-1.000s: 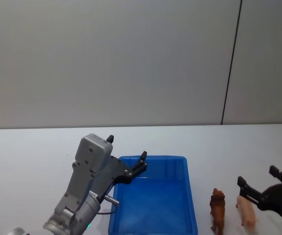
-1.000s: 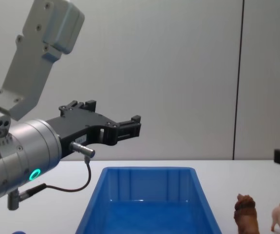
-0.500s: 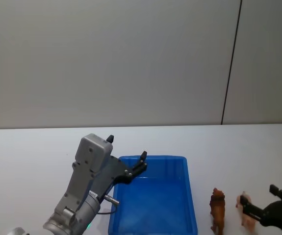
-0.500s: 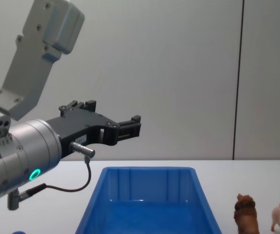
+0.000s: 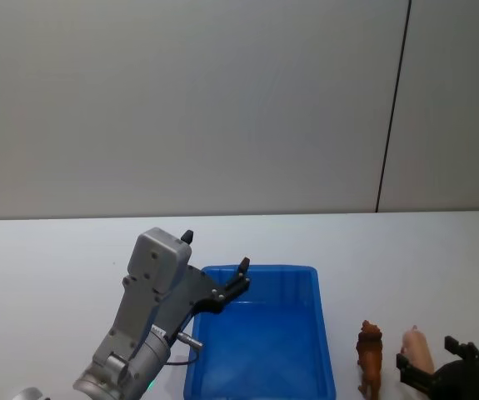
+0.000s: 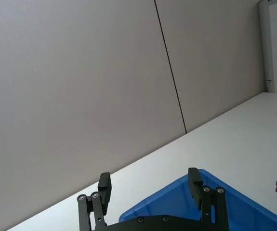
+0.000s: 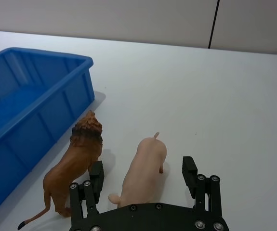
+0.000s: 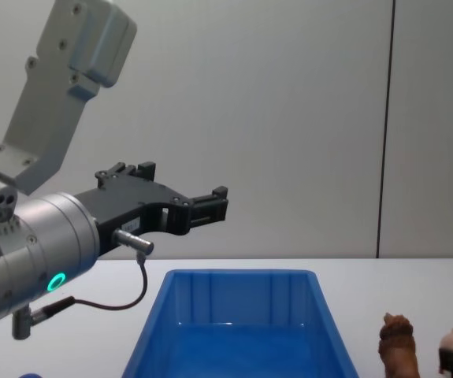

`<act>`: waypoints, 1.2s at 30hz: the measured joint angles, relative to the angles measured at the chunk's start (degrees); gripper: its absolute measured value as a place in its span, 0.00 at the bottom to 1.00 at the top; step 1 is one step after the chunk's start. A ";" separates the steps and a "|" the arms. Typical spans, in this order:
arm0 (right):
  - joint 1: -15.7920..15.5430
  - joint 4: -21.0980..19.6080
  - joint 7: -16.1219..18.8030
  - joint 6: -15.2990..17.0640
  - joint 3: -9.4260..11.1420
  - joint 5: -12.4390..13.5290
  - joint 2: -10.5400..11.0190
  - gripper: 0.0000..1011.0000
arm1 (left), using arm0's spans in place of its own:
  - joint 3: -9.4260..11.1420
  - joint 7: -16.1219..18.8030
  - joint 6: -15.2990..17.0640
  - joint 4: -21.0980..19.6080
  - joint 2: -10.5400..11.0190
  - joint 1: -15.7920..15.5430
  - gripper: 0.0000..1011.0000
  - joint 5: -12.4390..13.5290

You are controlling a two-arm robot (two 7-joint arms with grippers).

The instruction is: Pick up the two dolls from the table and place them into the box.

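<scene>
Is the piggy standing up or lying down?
Standing up. The pink pig is upright on its feet on the table, inside the open right gripper.

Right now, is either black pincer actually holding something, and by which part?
Nothing is held. The right pincer stands open, straddling the pale pink toy pig without touching it. The left pincer hangs open above the bright blue plastic bin.

This looks like a bare robot test room, lab-like: a plain white worktop runs up to a blank grey panelled wall directly behind the worktop, split by one dark vertical seam. A metal robot arm reaches over the worktop.
</scene>
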 joint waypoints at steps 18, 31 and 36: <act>1.62 2.72 -0.68 2.01 -0.87 -0.52 -1.57 0.68 | 0.00 0.00 0.00 0.00 0.00 0.00 0.99 0.00; 1.95 2.02 -2.37 0.40 -0.88 -1.85 -1.78 0.36 | 0.00 0.00 0.00 0.00 0.00 0.00 0.99 0.00; 2.19 0.63 -2.73 -0.80 -0.76 -2.54 -1.78 0.36 | 0.00 0.00 0.00 0.00 0.00 0.00 0.99 0.00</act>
